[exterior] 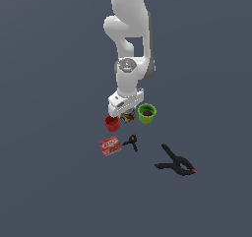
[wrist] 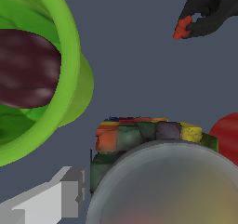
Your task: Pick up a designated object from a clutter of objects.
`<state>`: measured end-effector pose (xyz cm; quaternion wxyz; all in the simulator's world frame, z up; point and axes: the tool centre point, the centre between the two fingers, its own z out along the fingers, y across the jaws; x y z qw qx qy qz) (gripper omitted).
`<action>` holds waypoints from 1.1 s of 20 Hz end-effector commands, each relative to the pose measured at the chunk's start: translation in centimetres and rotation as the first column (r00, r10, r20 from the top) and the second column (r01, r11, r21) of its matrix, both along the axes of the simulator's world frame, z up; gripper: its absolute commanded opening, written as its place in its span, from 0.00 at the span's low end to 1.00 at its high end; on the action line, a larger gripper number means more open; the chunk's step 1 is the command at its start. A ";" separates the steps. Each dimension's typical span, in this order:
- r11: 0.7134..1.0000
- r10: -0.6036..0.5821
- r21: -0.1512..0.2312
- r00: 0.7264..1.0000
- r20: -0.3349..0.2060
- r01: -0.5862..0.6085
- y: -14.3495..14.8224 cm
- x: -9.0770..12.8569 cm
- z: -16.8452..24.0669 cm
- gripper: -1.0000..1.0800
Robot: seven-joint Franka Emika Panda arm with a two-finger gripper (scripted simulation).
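The multicoloured can (exterior: 129,117) stands between the red cup (exterior: 112,123) and the green cup (exterior: 146,113). My gripper (exterior: 128,114) is straight above it and down around its top, which hides most of the can in the exterior view. In the wrist view the can's silvery top and patchwork label (wrist: 144,137) fill the lower part. One grey finger (wrist: 65,195) stands beside the can's wall with a narrow gap. The other finger is out of view. The jaws look open and hold nothing.
The green cup (wrist: 69,74), with a dark purple thing inside, and the red cup (wrist: 228,135) stand close on either side of the can. A flat red printed box (exterior: 110,146), a tiny black clamp (exterior: 131,141) and a large black spring clamp (exterior: 176,163) lie nearer the camera. A black clamp with a red tip (wrist: 204,14) shows in the wrist view.
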<state>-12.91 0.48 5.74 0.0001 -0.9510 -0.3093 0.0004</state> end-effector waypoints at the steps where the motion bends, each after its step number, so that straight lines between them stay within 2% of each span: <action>1: 1.000 0.000 0.000 1.000 0.001 0.000 0.0 0.1 0.0 0.96; 3: 1.000 0.000 0.000 1.000 0.001 0.000 0.0 0.1 0.1 0.96; 4: 1.000 0.000 0.000 1.000 0.001 0.000 0.0 0.1 0.1 0.00; 22: 1.000 0.000 0.000 1.000 0.000 0.000 0.2 0.0 1.2 0.00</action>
